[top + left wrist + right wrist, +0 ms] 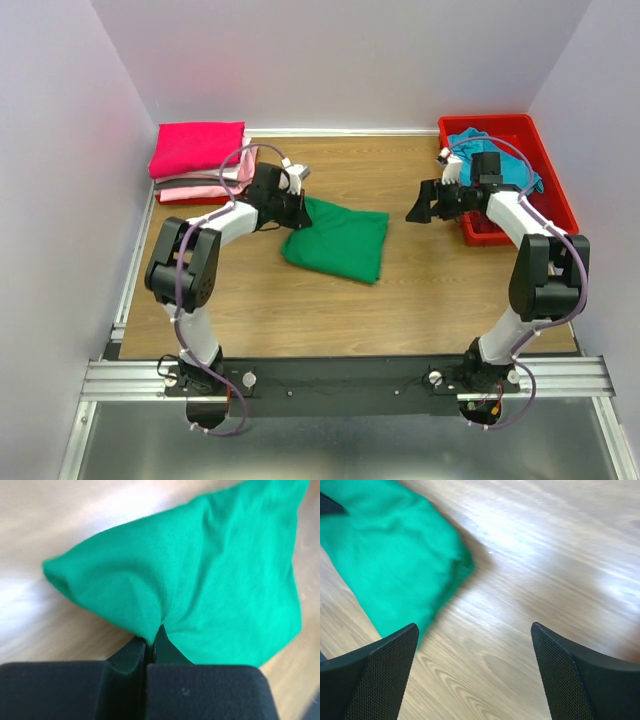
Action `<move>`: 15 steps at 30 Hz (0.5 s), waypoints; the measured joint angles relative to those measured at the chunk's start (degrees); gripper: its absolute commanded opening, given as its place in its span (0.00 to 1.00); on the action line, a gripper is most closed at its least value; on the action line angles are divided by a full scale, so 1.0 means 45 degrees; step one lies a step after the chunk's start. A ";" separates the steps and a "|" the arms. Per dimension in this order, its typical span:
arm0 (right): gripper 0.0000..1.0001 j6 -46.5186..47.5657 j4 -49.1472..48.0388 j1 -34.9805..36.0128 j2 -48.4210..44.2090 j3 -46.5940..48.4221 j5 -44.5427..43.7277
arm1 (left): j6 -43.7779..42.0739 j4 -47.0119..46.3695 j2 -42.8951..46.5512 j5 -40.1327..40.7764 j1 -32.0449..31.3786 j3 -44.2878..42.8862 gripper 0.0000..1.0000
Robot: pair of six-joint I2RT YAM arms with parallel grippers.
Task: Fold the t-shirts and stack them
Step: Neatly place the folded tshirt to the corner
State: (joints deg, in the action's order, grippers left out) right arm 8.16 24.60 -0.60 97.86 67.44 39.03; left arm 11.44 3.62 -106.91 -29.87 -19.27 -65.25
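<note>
Top view: your L gripper was clamped shut on the 9 o'clock edge of the green tee. The tee lay folded in a rough rectangle near the centre of the table.

L wrist cam: the fingers met w/ no gap and a pinch of green cloth was bunched between the tips. The rest of the tee fanned out toward 12 and 2 o'clock on the wood.

Your R gripper hovered at approx 3 o'clock from the tee, apart from it, jaws spread wide and holding nothing. R wrist cam: bare wood showed between the two pads, w/ a corner of the green tee at 10 o'clock.

Table's 10 o'clock corner: a hot pink tee lay folded on top of a light pink tee. At 2 o'clock: a red bin w/ a teal tee crumpled inside.
</note>
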 measured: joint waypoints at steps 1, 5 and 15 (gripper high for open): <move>1.00 0.0107 0.0000 -0.0194 -0.0083 0.0000 0.0053 | -0.0233 0.0253 0.0466 0.0787 0.0005 -0.0117 0.00; 1.00 0.0287 0.0131 -0.0559 -0.0024 -0.0005 0.0121 | -0.0719 0.0996 0.1666 0.3750 -0.0058 -0.0573 0.00; 1.00 0.0447 0.0214 -0.0534 -0.0024 -0.0005 0.0301 | -0.2166 0.1880 0.3283 0.9656 -0.0053 -0.1234 0.00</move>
State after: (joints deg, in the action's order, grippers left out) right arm 10.17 25.56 -3.01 97.76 67.42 40.38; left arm 1.69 12.08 -92.14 13.58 -19.51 -70.81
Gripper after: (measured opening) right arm 0.995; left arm 0.023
